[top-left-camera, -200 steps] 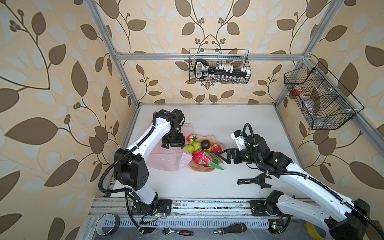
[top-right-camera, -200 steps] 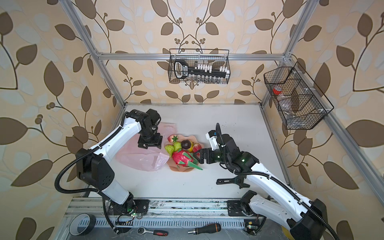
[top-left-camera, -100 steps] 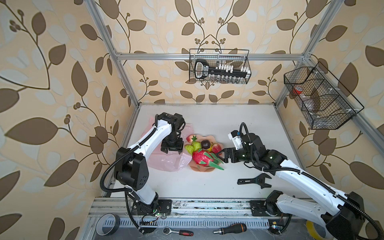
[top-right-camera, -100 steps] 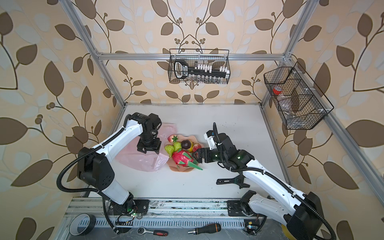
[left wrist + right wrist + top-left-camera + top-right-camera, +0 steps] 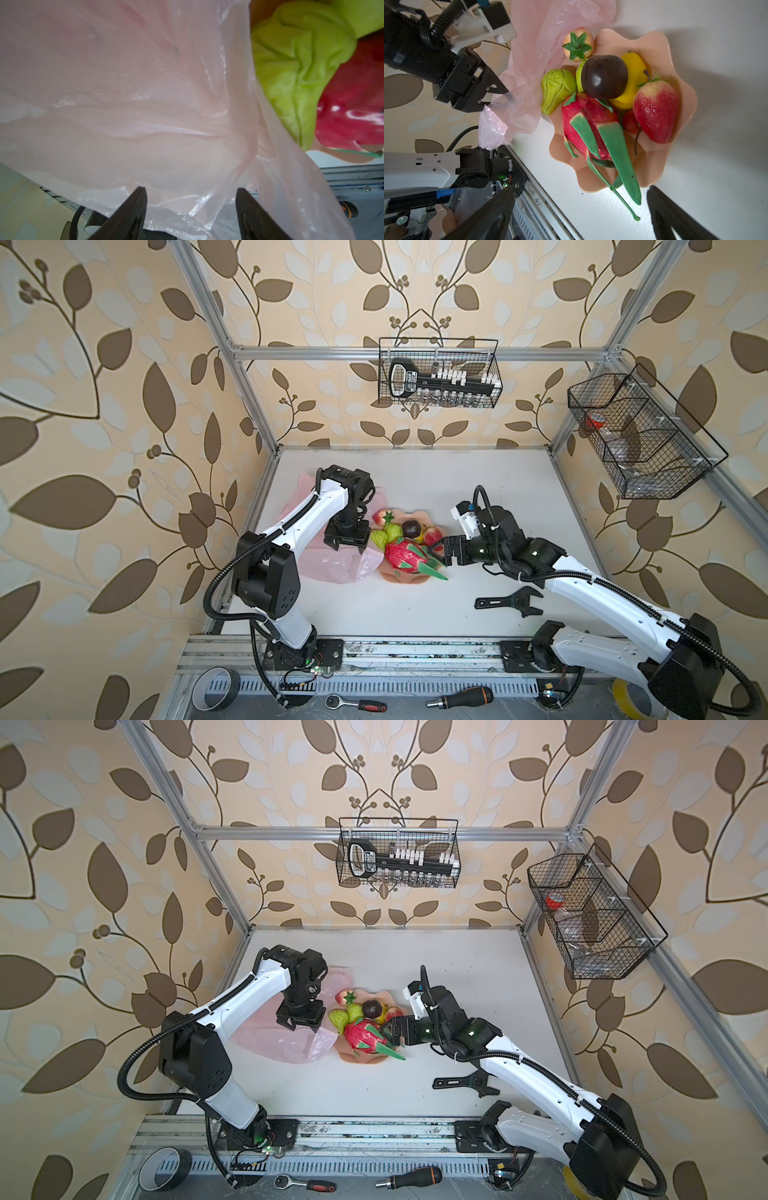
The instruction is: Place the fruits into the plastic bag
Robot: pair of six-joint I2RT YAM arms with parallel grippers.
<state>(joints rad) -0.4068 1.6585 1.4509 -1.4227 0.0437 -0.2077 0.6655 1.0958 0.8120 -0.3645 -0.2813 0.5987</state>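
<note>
Showing the fruits [image 5: 361, 1021] heaped in a peach-pink scalloped bowl [image 5: 400, 578] near the middle of the white table [image 5: 415, 489], every one of them outside the plastic bag [image 5: 336, 568]. The bag stands puffed up just beside the bowl on the left arm's side, its pale pink film touching the bowl's rim.

Within the heap, the dragon fruit [image 5: 583, 116] lies at the front with its green scales hanging over the rim. The dark purple ball [image 5: 604, 76] sits on top, and the yellow fruit [image 5: 633, 68] lies behind it. One pear [image 5: 556, 89] rests against the bag's film, while the second pear [image 5: 579, 76] is largely hidden by the ball. One strawberry [image 5: 578, 44] sits on the rim beside the bag, and the other strawberry [image 5: 656, 112] lies on the far side.

The left gripper [image 5: 347, 548] points down over the bag with its fingers apart. Their tips are at the film, and in the left wrist view the film spreads beyond both fingers with no fold pinched between them. The right gripper [image 5: 439, 554] hovers at the opposite side of the bowl, fingers spread wide and holding nothing. The longest scale of the dragon fruit points into the gap.

A black wrench [image 5: 509, 601] lies on the table near the right arm
</note>
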